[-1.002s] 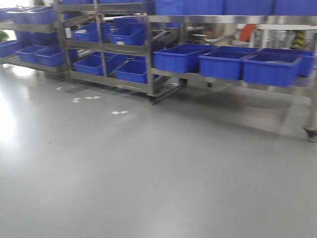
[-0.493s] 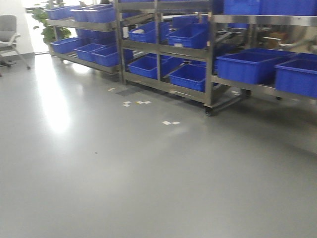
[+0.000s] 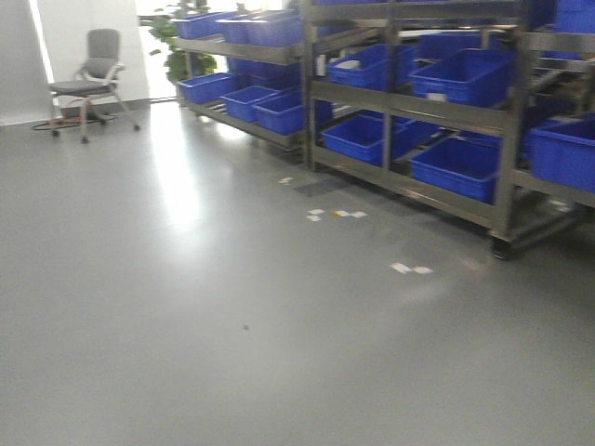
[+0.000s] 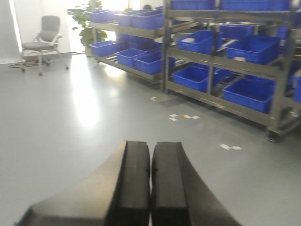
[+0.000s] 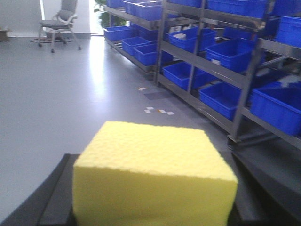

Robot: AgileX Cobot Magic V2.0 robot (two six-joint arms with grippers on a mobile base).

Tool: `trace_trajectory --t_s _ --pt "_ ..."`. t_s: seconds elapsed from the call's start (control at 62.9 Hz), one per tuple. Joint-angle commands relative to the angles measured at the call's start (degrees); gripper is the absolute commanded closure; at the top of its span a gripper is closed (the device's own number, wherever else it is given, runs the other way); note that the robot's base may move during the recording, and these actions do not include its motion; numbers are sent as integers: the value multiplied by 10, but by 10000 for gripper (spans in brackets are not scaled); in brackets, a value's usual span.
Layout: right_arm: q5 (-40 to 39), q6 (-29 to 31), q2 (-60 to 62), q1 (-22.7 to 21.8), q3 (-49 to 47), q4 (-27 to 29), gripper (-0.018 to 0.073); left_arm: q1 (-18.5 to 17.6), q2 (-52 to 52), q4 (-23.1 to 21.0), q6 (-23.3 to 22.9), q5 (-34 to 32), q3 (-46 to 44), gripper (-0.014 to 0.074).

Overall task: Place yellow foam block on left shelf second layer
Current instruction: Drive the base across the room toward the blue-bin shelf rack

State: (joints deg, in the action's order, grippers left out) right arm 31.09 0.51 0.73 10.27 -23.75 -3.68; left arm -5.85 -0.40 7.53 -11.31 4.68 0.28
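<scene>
Right claw [image 5: 157,188] is pinching the yellow foam block [image 5: 155,155], with dark fingers [image 5: 59,193] on either side. The block fills the lower half of the right wrist view. Left claw [image 4: 151,174] is pressed together with nothing in it. Grey floor [image 3: 186,325] lies below. A steel shelving rack [image 3: 400,102] with blue bins [image 3: 460,163] stands ahead to the right, well apart from the block. Grey office chair [image 3: 93,79] far left, white tape marks [image 3: 335,215] on the floor.

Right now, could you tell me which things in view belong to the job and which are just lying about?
Job: yellow foam block in the right tool; metal shelves.
Lying about: office chair; potted plant; white floor markers; blue bins; shut left tool.
</scene>
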Motion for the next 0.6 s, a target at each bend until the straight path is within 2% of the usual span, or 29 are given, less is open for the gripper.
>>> trace_trajectory --t_s 0.0,0.588 --pt "-51 3 -13 -2 -15 -5 278 -3 -8 -4 -2 -50 16 460" --pt "-51 3 -13 -2 -15 -5 278 -1 -8 -4 -2 -50 16 460"
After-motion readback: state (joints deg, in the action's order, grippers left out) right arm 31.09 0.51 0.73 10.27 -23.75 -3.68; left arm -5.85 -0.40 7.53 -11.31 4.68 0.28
